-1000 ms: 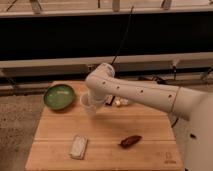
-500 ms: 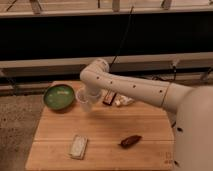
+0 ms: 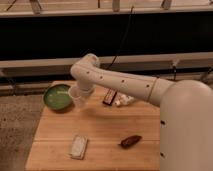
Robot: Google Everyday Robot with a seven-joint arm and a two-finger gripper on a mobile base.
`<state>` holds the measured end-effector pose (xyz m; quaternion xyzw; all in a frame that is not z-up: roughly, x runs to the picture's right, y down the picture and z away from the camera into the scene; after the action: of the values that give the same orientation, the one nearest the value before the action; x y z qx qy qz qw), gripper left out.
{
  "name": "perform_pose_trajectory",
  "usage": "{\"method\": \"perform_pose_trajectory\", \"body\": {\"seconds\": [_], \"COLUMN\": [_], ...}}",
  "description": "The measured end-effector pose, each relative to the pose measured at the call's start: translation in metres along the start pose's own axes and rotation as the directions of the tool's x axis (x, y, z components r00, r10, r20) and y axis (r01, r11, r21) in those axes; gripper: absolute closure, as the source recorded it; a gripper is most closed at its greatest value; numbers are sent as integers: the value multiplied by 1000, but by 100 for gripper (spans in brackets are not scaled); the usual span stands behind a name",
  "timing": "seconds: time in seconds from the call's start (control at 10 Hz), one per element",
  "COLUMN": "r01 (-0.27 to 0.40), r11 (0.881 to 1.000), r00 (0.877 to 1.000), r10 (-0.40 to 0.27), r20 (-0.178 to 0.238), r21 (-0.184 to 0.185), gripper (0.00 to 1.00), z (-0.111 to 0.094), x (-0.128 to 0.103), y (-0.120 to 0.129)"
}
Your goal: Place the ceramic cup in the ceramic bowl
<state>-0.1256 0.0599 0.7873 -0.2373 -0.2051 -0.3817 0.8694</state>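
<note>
The white arm (image 3: 120,82) is reaching across from the side far from the ceramic bowl (image 3: 56,97), and its bent end is hanging just beside the bowl's rim. The wooden table (image 3: 110,125) is carrying everything; the bowl is sitting near its back corner.

The ceramic cup (image 3: 77,101) is now overlapping the near edge of the bowl, upright and seemingly lifted off the wood. One second ago it was standing clearly apart from the bowl, and half a second ago it was closer, so the arm is bringing it toward the bowl step by step. The gripper (image 3: 80,91) is sitting right above the cup, beside the bowl's rim, and it is holding the cup, since the cup is travelling together with it.

For the task, I am judging that the carrying is almost finishing: the cup is needing only a little more travel over the rim before lowering.

Away from the bowl, a dark packet (image 3: 109,96), a crumpled white thing (image 3: 124,100), a brown object (image 3: 131,141) and a pale flat block (image 3: 78,146) are lying untouched.
</note>
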Motion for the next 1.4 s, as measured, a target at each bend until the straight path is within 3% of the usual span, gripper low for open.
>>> {"method": "perform_pose_trajectory", "body": {"seconds": [0.6, 1.4], "r01": [86, 122], "r11": [996, 993], "r00": [996, 992], "r10": [-86, -122], "r20": [18, 10], "r21": [-3, 3], "gripper": [100, 100], "z": [9, 15], "x": [-14, -8], "y": [-47, -65]}}
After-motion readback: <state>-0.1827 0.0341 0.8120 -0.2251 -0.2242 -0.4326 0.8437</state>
